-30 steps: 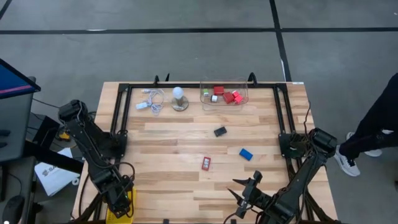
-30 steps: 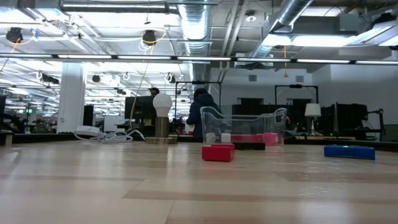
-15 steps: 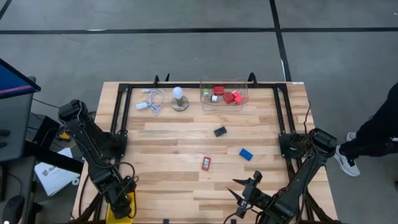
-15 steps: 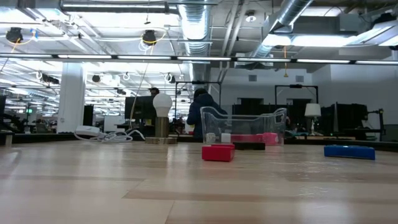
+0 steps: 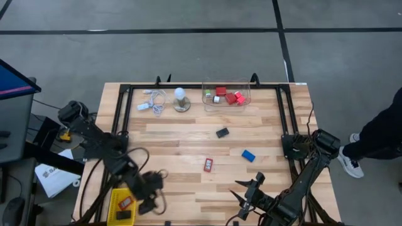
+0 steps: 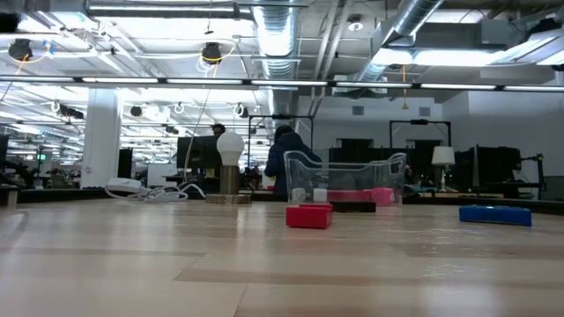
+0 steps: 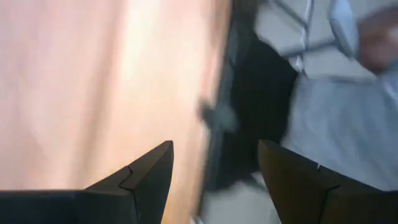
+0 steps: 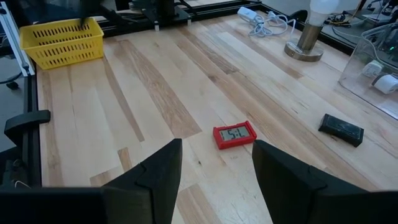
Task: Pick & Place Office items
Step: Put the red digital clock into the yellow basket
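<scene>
- Swinging quickly to the right above the table [image 5: 176,144], left gripper [image 5: 152,199] is just beside the yellow basket [image 5: 123,205]; its fingers [image 7: 146,174] are spread apart with nothing between them. Left wrist view is too blurred to read past the fingers.
- Yellow basket holds a red block [image 5: 126,202] and a black block [image 5: 121,215].
- Right gripper [image 5: 246,193] waits at the near edge, right of centre, fingers apart, empty.
- Red block with a small display [image 5: 208,164] lies flat on the bare wood near the table's middle; right wrist view shows it [image 8: 234,134] ahead of the right gripper, not touching it.
- Blue block [image 5: 249,155] lies right of the red one, apart from it; low view shows it at the right [image 6: 494,214].
- Black flat block [image 5: 222,132] lies farther back, between the loose red block and the clear bin [image 5: 226,97].
- Clear bin at the far edge holds several red blocks plus white and green ones.
- White bulb on a round base [image 5: 181,99] stands left of the clear bin; a white coiled cable [image 5: 153,100] lies left of the bulb.
- Person [image 5: 383,132] stands off the right side of the table; another person [image 6: 284,158] shows in the room behind the bin in the low view.
</scene>
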Robot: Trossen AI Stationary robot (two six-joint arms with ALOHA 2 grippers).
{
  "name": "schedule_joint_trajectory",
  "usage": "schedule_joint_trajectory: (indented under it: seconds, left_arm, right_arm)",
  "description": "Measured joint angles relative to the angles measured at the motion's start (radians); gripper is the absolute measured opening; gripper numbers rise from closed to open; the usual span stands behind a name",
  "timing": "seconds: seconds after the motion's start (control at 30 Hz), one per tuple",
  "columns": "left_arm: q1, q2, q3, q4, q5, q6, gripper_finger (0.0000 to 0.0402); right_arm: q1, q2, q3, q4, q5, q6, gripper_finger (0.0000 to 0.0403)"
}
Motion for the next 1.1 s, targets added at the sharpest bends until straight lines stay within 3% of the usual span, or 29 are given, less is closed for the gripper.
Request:
schedule_joint_trajectory:
  seconds: [0.37,0.47,0.53,0.7,0.97,1.1]
  left_arm:
    - [0.281,0.166,0.0,0.183,-0.169,0.498,0.0232]
    - [0.358,0.24,0.0,0.185,-0.323,0.47,0.0232]
    - [0.408,0.293,0.0,0.222,-0.36,0.439,0.0232]
    - [0.453,0.403,0.0,0.416,-0.323,0.433,0.0232]
    - [0.451,0.455,0.002,0.605,-0.323,0.438,0.0232]
    - [0.448,0.481,0.007,0.599,-0.332,0.448,0.0232]
  right_arm:
    - [0.001,0.0,0.0,-0.003,0.0,-0.002,0.0189]
    - [0.001,0.0,0.0,-0.003,0.0,-0.002,0.0189]
    - [0.001,0.0,0.0,-0.003,0.0,-0.001,0.0189]
    - [0.001,0.0,0.0,-0.005,0.0,0.0,0.0189]
    - [0.003,0.0,0.0,-0.015,0.0,0.0,0.0189]
    - [0.002,0.0,0.0,-0.015,0.0,0.0,0.0189]
